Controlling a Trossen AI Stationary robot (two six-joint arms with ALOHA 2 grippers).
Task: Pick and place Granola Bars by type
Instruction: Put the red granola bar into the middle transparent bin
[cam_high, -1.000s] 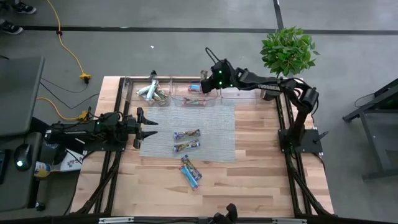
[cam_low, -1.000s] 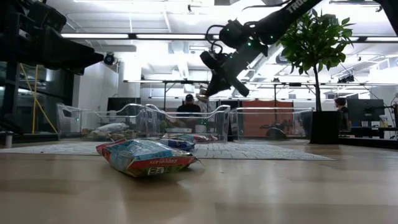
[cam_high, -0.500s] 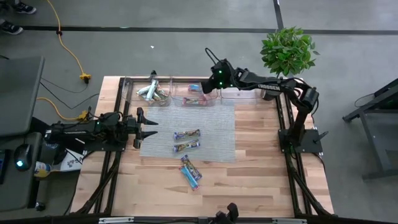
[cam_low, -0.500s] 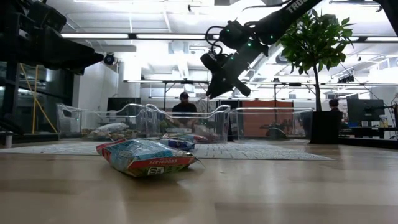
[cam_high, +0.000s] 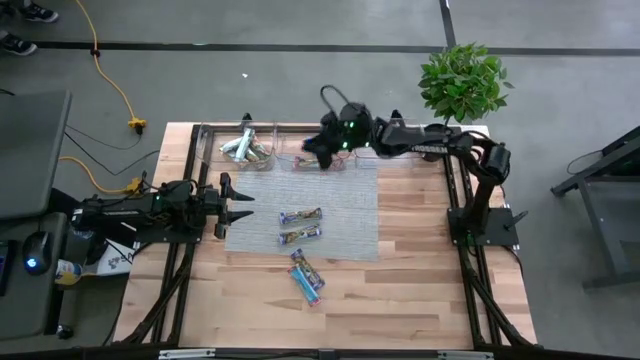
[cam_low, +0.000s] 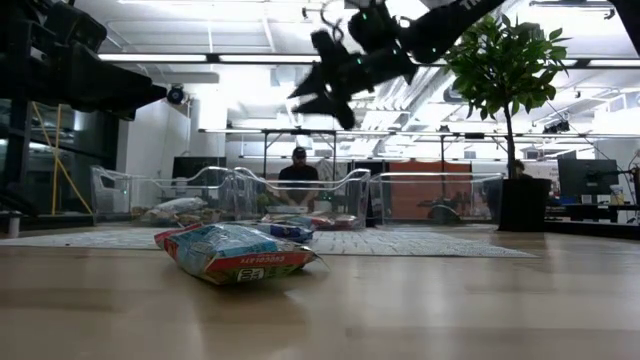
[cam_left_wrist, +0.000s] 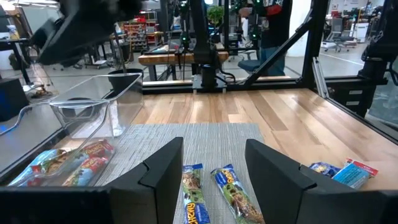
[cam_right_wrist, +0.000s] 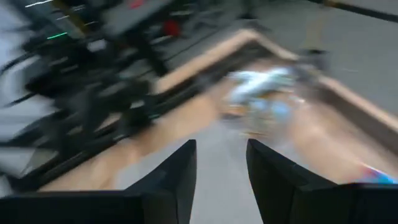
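Right gripper (cam_high: 312, 148) hangs high above the row of clear plastic bins (cam_high: 300, 150) at the table's far edge, fingers parted and carrying nothing that I can see. A second ago it pointed down over the middle bin; since then it has swung toward the left and lifted, and in the low view (cam_low: 312, 85) it now sits tilted near the ceiling lights. My right wrist view is smeared with motion.

On my other side, the left gripper (cam_high: 240, 199) waits at the left edge of the grey woven mat (cam_high: 350, 215), unmoved, its fingers (cam_left_wrist: 163, 168) spread and empty.

Two blue-wrapped granola bars (cam_high: 301, 224) lie side by side on the mat, just ahead of that gripper (cam_left_wrist: 214, 193). Two more blue and red-ended bars (cam_high: 306, 276) rest on the bare wooden table (cam_high: 420, 290) nearer me. Silver-green bars (cam_high: 243, 150) fill the left bin, pink-red ones (cam_high: 318, 163) the middle bin.
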